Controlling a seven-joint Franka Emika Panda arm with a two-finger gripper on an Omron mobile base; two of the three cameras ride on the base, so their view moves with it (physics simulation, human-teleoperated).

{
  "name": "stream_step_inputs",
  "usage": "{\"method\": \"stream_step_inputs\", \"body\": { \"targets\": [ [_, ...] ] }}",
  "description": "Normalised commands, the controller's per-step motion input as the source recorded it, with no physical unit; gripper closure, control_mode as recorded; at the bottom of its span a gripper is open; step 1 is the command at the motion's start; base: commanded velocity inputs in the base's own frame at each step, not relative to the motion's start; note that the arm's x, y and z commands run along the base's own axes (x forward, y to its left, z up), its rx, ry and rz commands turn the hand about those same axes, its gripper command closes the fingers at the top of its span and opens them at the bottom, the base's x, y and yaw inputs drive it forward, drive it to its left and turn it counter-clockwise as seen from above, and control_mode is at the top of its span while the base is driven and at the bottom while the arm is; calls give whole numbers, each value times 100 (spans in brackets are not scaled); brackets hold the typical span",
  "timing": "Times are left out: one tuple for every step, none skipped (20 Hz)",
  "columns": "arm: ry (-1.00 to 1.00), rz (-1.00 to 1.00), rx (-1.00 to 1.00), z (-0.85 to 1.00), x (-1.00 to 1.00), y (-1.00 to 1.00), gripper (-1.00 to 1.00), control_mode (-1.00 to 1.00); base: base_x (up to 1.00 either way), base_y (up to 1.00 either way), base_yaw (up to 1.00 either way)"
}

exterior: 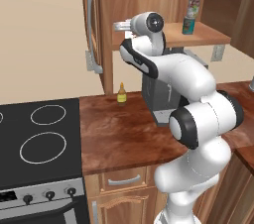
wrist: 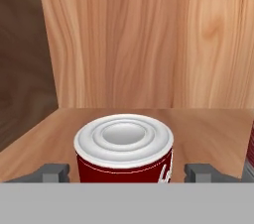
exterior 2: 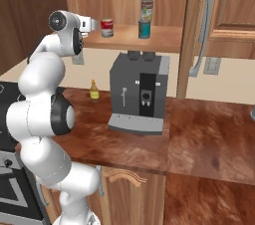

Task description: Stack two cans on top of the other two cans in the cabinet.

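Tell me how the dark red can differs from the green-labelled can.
The dark red can stands directly on the cabinet shelf; the green-labelled can sits atop the teal can. The dark red can sits between the hand's fingers; the green-labelled can stands apart, untouched. Both are upright.

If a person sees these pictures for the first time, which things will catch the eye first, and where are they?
First comes the white robot arm, which rises before the counter and reaches up into the wooden cabinet. On the shelf, a green-labelled can already stands on a teal can. Nearer the arm, the claw has a finger on each side of a dark red can with a white label.
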Motion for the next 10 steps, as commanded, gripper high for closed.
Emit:
{"method": "stream_step_inputs", "body": {
  "targets": [
    [1,0,0,0,0,0,100,-100,0,0,0],
    [1,0,0,0,0,0,100,-100,0,0,0],
    [1,0,0,0,0,0,100,-100,0,0,0],
    [1,0,0,0,0,0,100,-100,0,0,0],
    [1,0,0,0,0,0,100,-100,0,0,0],
    [0,0,0,0,0,0,100,-100,0,0,0],
    [0,0,0,0,0,0,100,-100,0,0,0],
    [0,0,0,0,0,0,100,-100,0,0,0],
    [0,0,0,0,0,0,100,-100,0,0,0],
    [0,0,0,0,0,0,100,-100,0,0,0]
  ]
}}
